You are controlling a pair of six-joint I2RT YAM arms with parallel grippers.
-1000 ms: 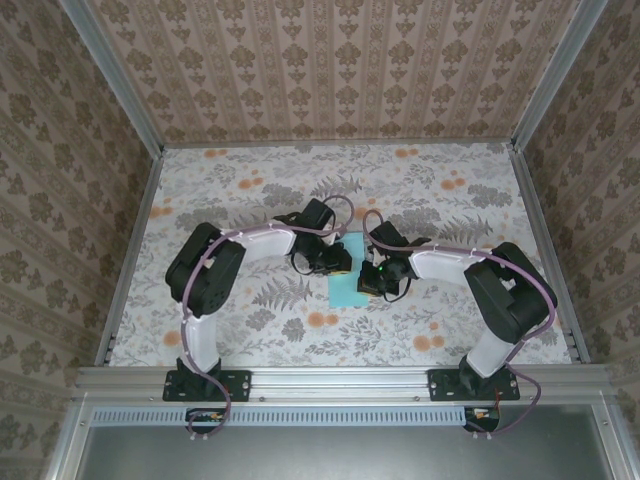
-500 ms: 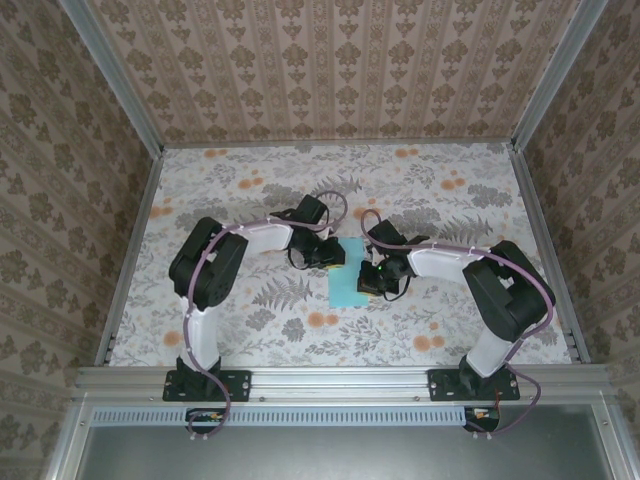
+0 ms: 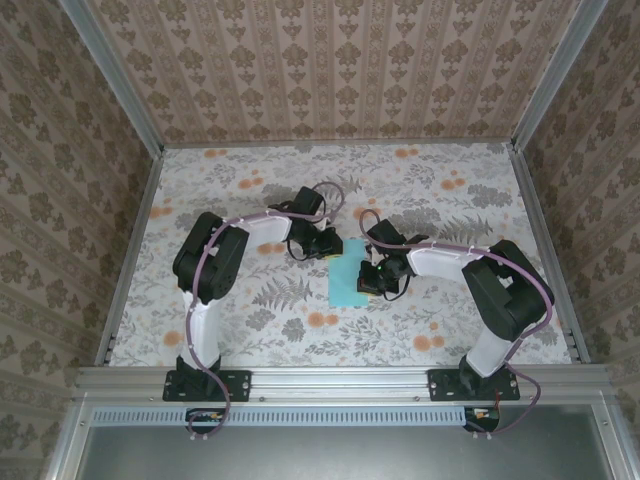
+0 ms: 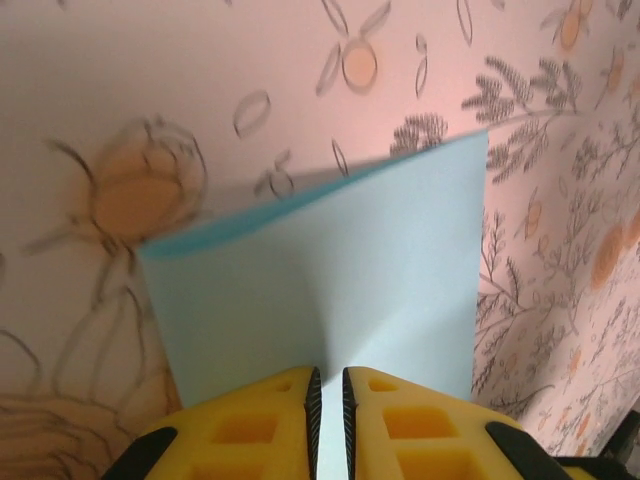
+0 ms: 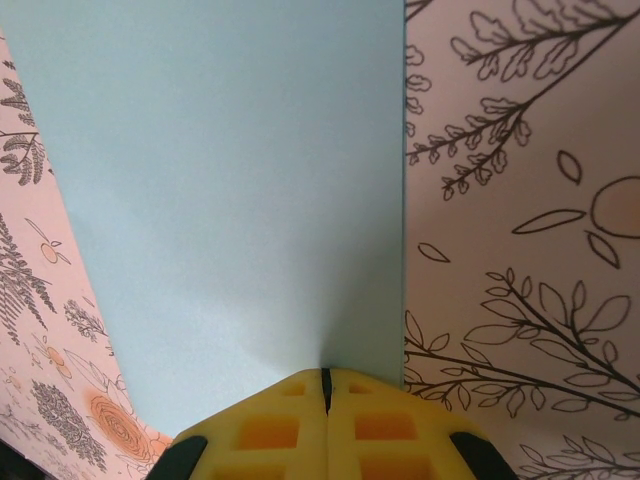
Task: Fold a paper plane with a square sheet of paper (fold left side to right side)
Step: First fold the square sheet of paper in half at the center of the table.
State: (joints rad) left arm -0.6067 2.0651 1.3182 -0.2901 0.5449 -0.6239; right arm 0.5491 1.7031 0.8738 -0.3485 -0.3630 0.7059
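The square sheet of paper lies on the floral table as a narrow light blue rectangle, folded in half. My left gripper is at its far end. In the left wrist view the yellow fingertips stand a narrow slit apart over the paper, nothing between them. The paper's far edge looks slightly raised there. My right gripper rests on the paper's right side. In the right wrist view it is shut, tips down on the paper close to its right edge.
The floral tablecloth covers the whole table, bounded by patterned walls and metal rails. Both arms reach in toward the middle, elbows out toward the sides.
My left gripper has drawn back toward the far end of the paper and slightly left. The right gripper has stayed put on the paper.
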